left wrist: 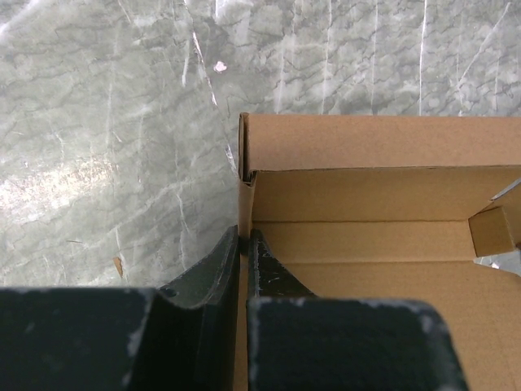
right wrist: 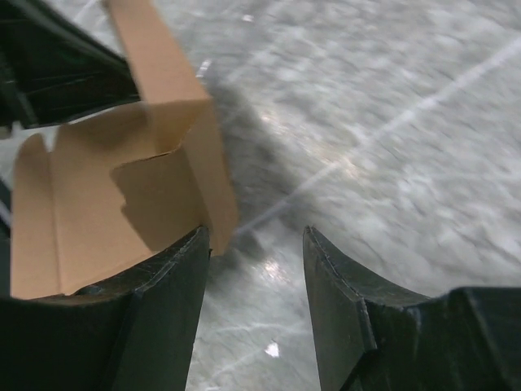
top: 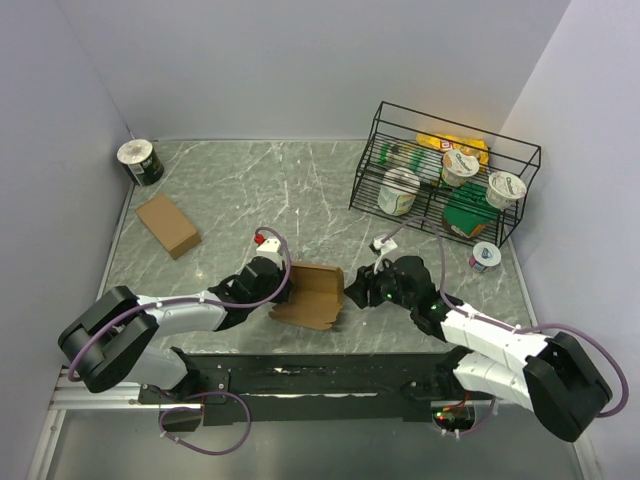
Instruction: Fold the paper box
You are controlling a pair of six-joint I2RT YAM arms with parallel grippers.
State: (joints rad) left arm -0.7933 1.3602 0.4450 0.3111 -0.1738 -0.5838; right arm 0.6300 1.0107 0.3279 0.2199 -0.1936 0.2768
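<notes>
The brown paper box (top: pixel 313 293) lies open and partly folded on the marble table between my two arms. My left gripper (top: pixel 283 284) is shut on its left side wall; in the left wrist view the two fingers (left wrist: pixel 244 241) pinch the thin cardboard wall (left wrist: pixel 243 195), with the box interior (left wrist: pixel 366 244) to the right. My right gripper (top: pixel 354 292) is open at the box's right end. In the right wrist view (right wrist: pixel 254 238) its left finger (right wrist: pixel 183 269) touches the box's raised end flap (right wrist: pixel 175 142), and bare table shows between the fingers.
A closed brown box (top: pixel 168 225) lies at the left. A dark tub with a white lid stands in the far left corner. A black wire rack (top: pixel 443 177) with cups and packets stands at the far right, a small cup (top: pixel 485 256) in front of it.
</notes>
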